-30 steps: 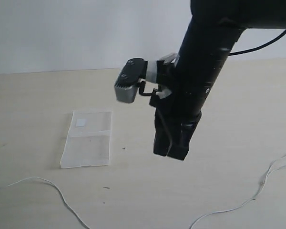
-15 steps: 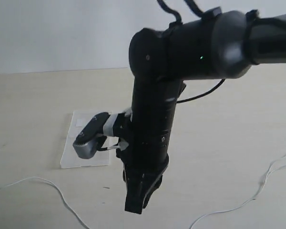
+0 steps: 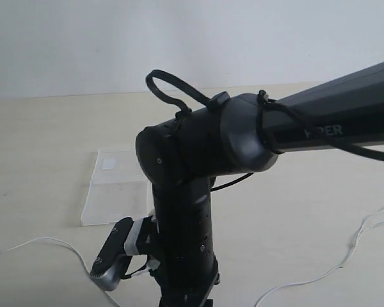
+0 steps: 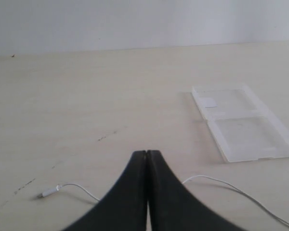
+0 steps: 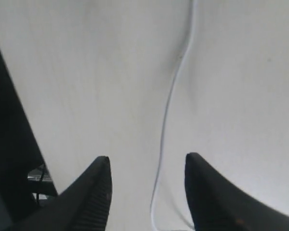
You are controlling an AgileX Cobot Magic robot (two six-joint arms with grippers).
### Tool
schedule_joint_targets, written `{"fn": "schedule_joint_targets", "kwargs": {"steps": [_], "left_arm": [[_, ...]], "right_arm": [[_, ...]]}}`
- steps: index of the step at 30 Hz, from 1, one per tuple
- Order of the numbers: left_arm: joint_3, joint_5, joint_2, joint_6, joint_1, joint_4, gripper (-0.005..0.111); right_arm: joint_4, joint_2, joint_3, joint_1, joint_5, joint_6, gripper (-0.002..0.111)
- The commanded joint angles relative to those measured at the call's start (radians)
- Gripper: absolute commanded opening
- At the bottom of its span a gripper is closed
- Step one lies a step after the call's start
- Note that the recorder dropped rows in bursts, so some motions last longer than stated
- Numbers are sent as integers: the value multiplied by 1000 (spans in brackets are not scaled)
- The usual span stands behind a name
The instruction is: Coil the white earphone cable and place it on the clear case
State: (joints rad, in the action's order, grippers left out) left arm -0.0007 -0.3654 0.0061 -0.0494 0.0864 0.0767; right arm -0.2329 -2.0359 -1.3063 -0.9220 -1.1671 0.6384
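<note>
— Handling of the very thin white earphone cable [image 3: 48, 239]?
— Limp, light and slippery, I judge; take it low, on a straight run. It lies loose on the pale beige surface [image 3: 45, 128], apart from the flat clear plastic case [image 3: 118, 192].
— Pincers?
— Empty, the left pincer [image 4: 147, 153] is pressed together near the plug end [image 4: 49, 192]; the right pincer [image 5: 147, 158] is spread over another stretch. The black right arm [image 3: 198, 147] crowds the case.

Pale wooden table [image 3: 320, 211] — clear case [image 3: 118, 192] flat, opened out; white earphone cable [image 5: 171, 98] loose on surface, apart from case.
</note>
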Motion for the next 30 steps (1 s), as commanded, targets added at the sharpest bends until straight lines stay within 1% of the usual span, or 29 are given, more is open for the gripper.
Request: {"fn": "schedule_joint_targets", "kwargs": {"steps": [1, 7, 14, 16, 17, 19, 22, 27, 30], "left_arm": [[1, 11, -6, -1, 2, 12, 0], [1, 11, -6, -1, 2, 12, 0], [1, 11, -6, -1, 2, 12, 0], [1, 11, -6, -1, 2, 12, 0], [1, 11, -6, -1, 2, 12, 0], [1, 11, -6, -1, 2, 12, 0], [1, 11, -6, -1, 2, 12, 0], [1, 11, -6, -1, 2, 12, 0], [1, 11, -6, -1, 2, 12, 0]], "right_arm": [[32, -10, 5, -3, 96, -49, 47], [37, -50, 5, -3, 73, -49, 47], [100, -83, 5, -3, 66, -67, 46], [112, -83, 5, -3, 64, -67, 41], [116, -83, 5, -3, 62, -67, 36], [136, -83, 5, -3, 61, -101, 24], [153, -83, 3, -3, 67, -125, 0], [191, -68, -59, -3, -41, -147, 0], [206, -29, -138, -3, -54, -161, 0]]}}
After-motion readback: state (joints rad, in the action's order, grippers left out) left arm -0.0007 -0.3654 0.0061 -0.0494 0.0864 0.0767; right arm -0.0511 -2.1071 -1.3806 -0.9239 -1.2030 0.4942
